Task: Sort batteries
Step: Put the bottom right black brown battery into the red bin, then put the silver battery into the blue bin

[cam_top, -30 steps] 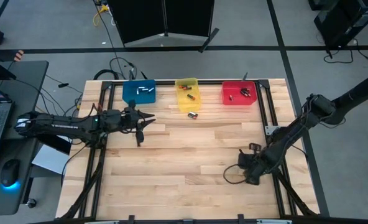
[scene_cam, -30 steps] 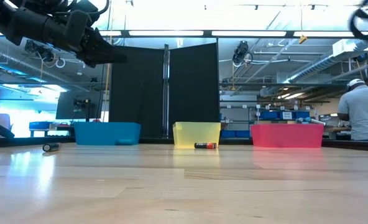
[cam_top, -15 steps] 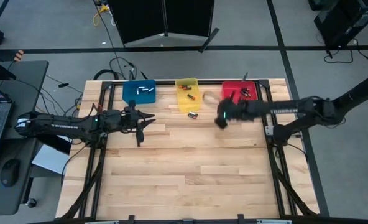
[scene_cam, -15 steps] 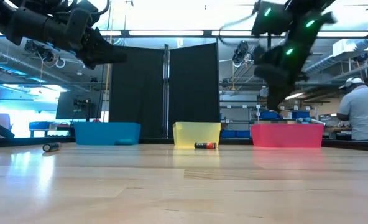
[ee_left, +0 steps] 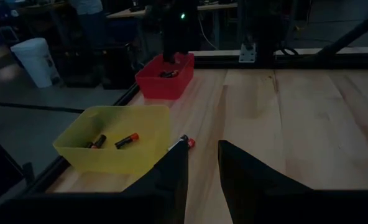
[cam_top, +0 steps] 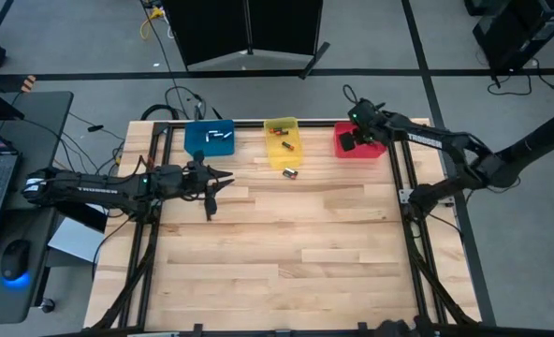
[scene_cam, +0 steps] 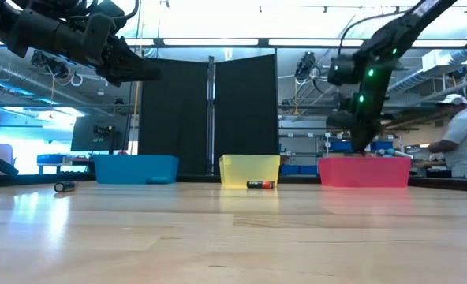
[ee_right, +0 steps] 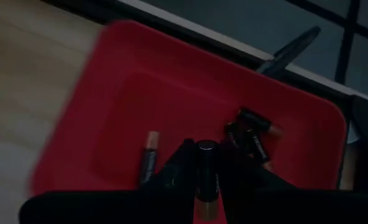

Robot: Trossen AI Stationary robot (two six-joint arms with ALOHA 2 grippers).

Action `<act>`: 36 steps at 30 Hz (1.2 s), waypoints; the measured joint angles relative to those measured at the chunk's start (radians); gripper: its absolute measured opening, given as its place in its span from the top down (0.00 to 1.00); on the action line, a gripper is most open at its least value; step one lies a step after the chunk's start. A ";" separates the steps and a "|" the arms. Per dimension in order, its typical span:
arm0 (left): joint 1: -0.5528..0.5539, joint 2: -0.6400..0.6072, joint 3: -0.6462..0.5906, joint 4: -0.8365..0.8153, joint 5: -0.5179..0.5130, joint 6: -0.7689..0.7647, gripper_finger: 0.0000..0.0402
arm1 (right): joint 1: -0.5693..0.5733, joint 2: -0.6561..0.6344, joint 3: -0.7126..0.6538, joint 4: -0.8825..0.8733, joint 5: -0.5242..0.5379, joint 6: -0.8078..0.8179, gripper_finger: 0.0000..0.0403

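Both arms are dark, near black, built of slim tubular links joined by chunkier rounded housings. The left arm [cam_top: 109, 187] carries pale lettering along its long link and a small green light near the wrist. The right arm [cam_top: 445, 148] has similar pale lettering, green lights on its wrist and looping black cables. Its 2 fingers [ee_right: 171, 171] are matte black wedges.

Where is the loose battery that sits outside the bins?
In the high view, the loose battery lies on the table just in front of the yellow bin.
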 joint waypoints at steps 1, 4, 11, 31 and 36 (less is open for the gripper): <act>0.000 0.000 0.000 0.001 0.000 0.000 0.77 | -0.013 0.024 0.000 0.013 0.000 -0.005 0.87; 0.000 0.000 0.000 0.006 0.000 0.000 0.77 | -0.044 0.103 0.000 0.049 -0.016 -0.025 0.87; 0.000 0.000 0.000 -0.007 0.000 -0.017 0.77 | -0.080 0.225 0.000 0.111 -0.072 -0.051 0.82; 0.000 0.000 0.000 -0.018 0.080 -0.017 0.77 | -0.027 -0.101 0.000 0.027 -0.075 -0.175 0.62; 0.000 0.000 0.000 -0.018 0.104 -0.015 0.77 | 0.051 -0.196 0.000 0.027 -0.163 -0.171 0.74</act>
